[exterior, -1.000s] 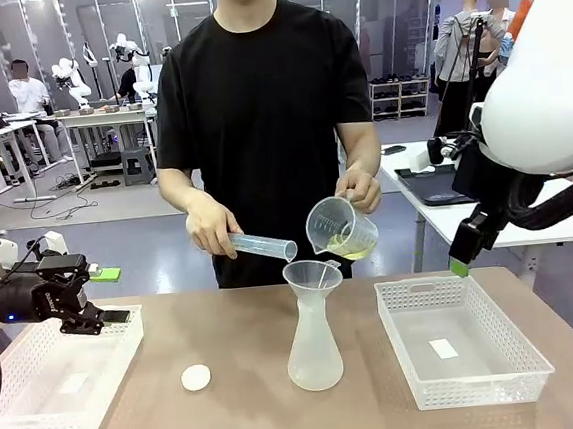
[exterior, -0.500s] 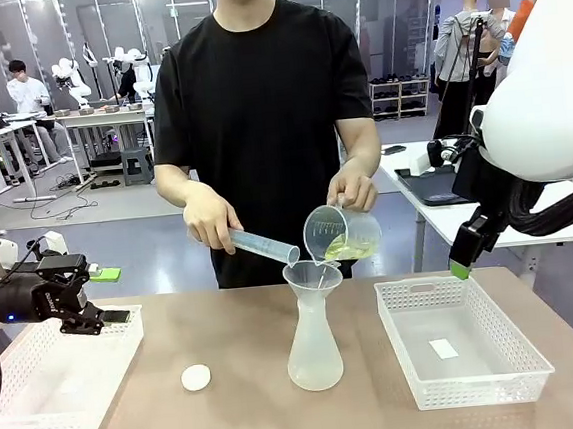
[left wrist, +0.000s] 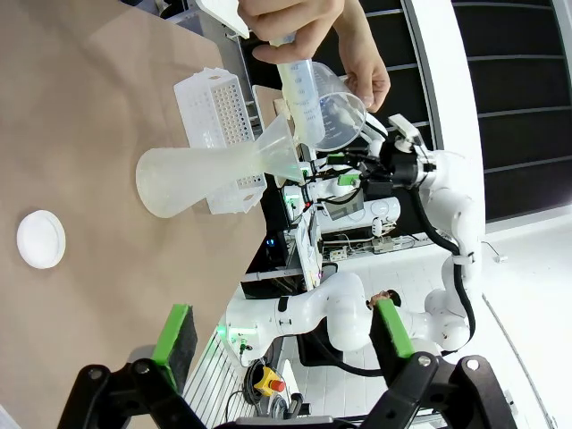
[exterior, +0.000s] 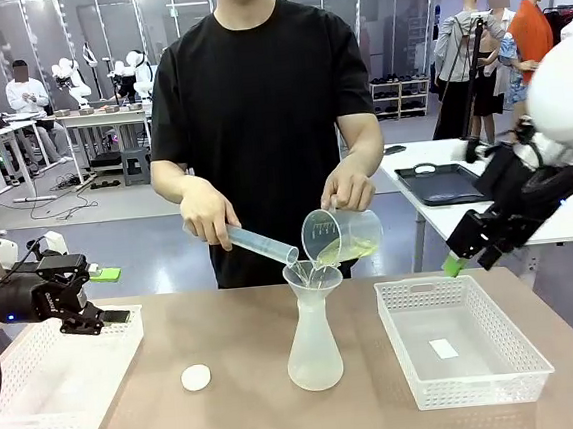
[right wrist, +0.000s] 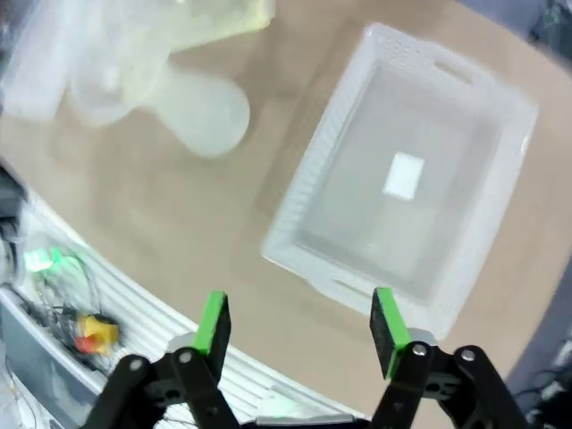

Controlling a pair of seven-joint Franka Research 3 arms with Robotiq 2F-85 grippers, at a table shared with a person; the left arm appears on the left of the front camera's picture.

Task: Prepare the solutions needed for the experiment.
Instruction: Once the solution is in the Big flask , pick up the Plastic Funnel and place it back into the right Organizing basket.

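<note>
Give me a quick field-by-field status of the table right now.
person: tipping a cup of yellow liquid and a tube over the funnel
funnel: seated in the flask
cap: on the table, left of the flask
left claw: open, over the far edge of the left basket
right claw: open, raised by the right basket

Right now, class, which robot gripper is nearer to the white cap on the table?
Left. The left gripper hangs by the left basket, which sits beside the cap. The right gripper hangs past the flask, up near the right basket.
</note>
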